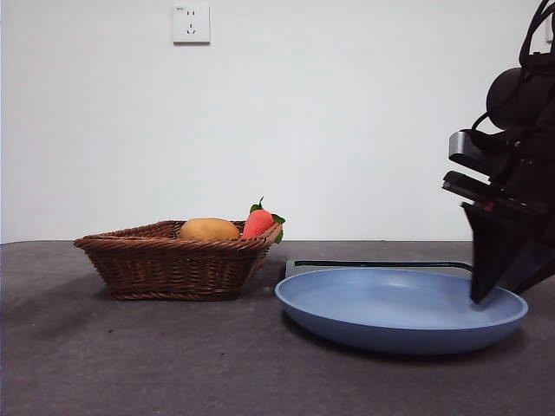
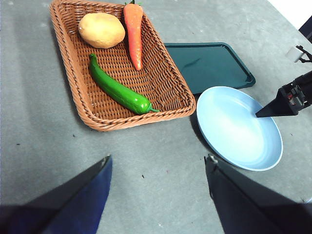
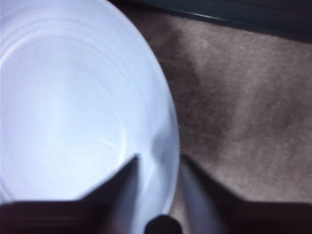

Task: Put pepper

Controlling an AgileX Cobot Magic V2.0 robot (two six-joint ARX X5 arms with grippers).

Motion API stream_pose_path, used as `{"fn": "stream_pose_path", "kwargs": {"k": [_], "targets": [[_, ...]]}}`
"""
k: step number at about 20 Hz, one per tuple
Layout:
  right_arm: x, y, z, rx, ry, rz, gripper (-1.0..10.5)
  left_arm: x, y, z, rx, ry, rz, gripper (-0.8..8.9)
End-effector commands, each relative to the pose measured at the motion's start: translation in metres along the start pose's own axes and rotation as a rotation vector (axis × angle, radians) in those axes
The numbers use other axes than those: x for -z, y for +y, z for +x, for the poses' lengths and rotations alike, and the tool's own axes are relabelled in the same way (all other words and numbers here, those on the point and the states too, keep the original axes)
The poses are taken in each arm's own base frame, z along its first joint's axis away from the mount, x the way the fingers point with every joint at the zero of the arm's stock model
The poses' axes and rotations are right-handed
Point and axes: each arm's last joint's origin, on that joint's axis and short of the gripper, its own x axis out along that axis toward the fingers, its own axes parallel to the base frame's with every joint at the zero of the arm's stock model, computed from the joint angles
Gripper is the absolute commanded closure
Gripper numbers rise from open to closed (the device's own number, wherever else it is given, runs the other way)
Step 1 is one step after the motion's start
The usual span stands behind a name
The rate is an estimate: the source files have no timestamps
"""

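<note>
Right gripper (image 1: 486,295), jaws straddling round blue plastic plate's (image 3: 168,126) rim, lower-right: squeeze the rim squarely. Glossy green pepper (image 2: 118,90) in brown wicker basket (image 2: 73,80); left gripper (image 2: 158,170) spread, empty.

Wicker basket (image 2: 168,90) set on grey worktop (image 2: 44,146), potato (image 2: 101,30) and carrot (image 2: 134,31) laid inside, blue plate (image 2: 239,127) placed beside, dark green tray (image 2: 209,63) behind, wall socket (image 1: 191,23) mounted above.

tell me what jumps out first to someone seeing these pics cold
The right gripper stands out, big and dark, its fingers straddling the rim of the blue plate. Next comes the wicker basket beside the plate, with the glossy green pepper lying in it next to a carrot and a potato. The left gripper hovers open above the table, away from the basket.
</note>
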Motion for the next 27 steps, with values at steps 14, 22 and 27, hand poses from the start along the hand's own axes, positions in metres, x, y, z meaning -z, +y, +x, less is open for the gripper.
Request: {"fn": "stream_pose_path", "kwargs": {"k": [14, 22, 27], "targets": [[0.000, 0.017, -0.086, 0.029, -0.265, 0.016, 9.4, -0.030, -0.010, 0.039, -0.036, 0.053, -0.044, 4.78], [0.026, 0.034, -0.169, 0.079, -0.525, -0.015, 9.4, -0.093, -0.019, 0.149, -0.175, 0.232, -0.014, 4.78], [0.031, 0.038, -0.177, 0.081, -0.561, -0.030, 9.4, -0.108, -0.012, 0.222, -0.283, 0.381, -0.019, 4.78]]}}
